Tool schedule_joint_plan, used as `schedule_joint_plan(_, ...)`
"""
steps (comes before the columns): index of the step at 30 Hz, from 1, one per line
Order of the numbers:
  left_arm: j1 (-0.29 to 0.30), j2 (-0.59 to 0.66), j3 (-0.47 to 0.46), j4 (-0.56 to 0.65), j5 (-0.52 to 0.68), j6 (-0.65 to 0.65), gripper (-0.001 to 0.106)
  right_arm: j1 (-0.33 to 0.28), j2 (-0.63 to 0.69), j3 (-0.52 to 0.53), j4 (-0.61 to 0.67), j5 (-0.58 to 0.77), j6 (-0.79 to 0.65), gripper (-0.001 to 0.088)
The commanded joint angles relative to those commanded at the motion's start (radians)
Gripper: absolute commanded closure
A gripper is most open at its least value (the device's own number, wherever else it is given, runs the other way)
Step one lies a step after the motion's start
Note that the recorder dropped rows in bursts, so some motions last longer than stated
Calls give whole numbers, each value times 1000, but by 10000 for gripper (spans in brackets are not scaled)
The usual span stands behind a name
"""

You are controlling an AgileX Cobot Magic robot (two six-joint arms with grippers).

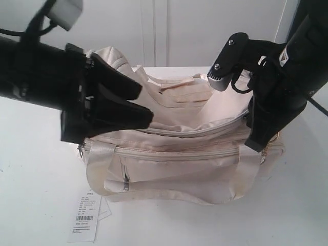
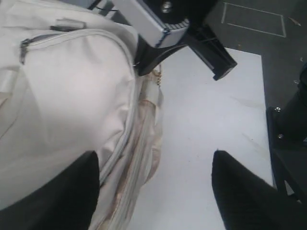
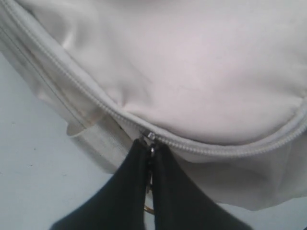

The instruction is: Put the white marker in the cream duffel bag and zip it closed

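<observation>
The cream duffel bag (image 1: 179,154) lies on the white table, front pockets toward the camera. At the bag's right end my right gripper (image 1: 254,145) is shut on the top zipper's pull (image 3: 151,137), and a gold charm ring (image 3: 149,209) hangs below its fingers. In the right wrist view (image 3: 150,146) the zipper teeth (image 3: 230,149) beyond the slider look closed. My left gripper (image 1: 145,104) hovers open over the bag's left end, holding nothing. In the left wrist view (image 2: 154,155) its fingers (image 2: 72,191) straddle the bag's edge (image 2: 139,143). The white marker is out of view.
A white paper barcode tag (image 1: 85,218) lies on the table in front of the bag's left corner. The right arm (image 2: 192,28) shows across the left wrist view, beside the gold charm (image 2: 157,79). A dark floor (image 2: 283,52) lies past the table edge.
</observation>
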Motion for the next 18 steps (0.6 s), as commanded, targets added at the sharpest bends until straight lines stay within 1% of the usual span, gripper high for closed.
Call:
schedule_joint_plan(4,-49,45,-2,0,-33,12,398,0,0,0,0,-2,0,868)
schedule_joint_plan(9,-87,101,-23,-16,-61,37,398,0,0,0,0,-8,0,868)
schedule_joint_plan(12,-87,144,-55,-63,-59,35,398,0,0,0,0,-11,0,868)
schedule_joint_plan(18,-87,228,-122,-70,-41,39,398,0,0,0,2,-21,11,868)
